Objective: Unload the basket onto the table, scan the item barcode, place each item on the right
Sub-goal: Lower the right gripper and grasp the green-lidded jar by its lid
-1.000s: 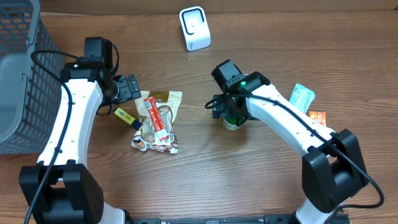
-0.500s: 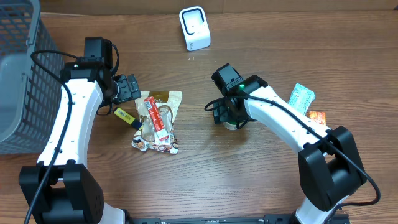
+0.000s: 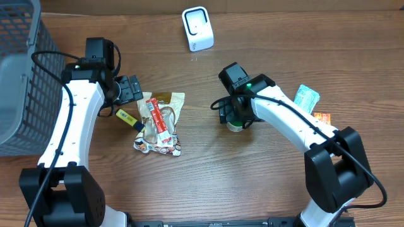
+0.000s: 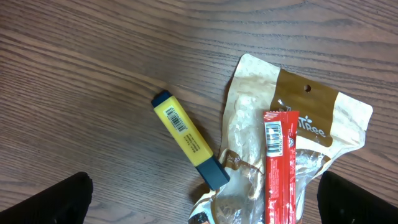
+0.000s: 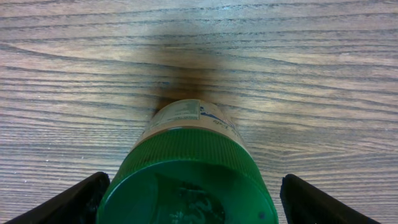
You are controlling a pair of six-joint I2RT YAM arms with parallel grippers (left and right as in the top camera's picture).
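A jar with a green ribbed lid (image 5: 186, 186) and a pale label stands upright on the wood table right of centre (image 3: 238, 124). My right gripper (image 5: 189, 200) reaches down over it, one finger on each side of the lid; it is open around the jar. The white barcode scanner (image 3: 197, 28) stands at the back centre, apart from the jar. My left gripper (image 4: 208, 202) hangs open above a yellow highlighter (image 4: 189, 140) and a red snack bar (image 4: 280, 168), touching neither.
Under the red bar lies a tan snack pouch (image 4: 317, 112) in a small pile of packets (image 3: 158, 123). A grey mesh basket (image 3: 19, 82) fills the left edge. A teal packet (image 3: 307, 98) and an orange one (image 3: 322, 118) lie at the right.
The right gripper's fingers are around the jar's lid. It shifted slightly left, then back right, and the jar stayed about where it was. The left arm has not moved.
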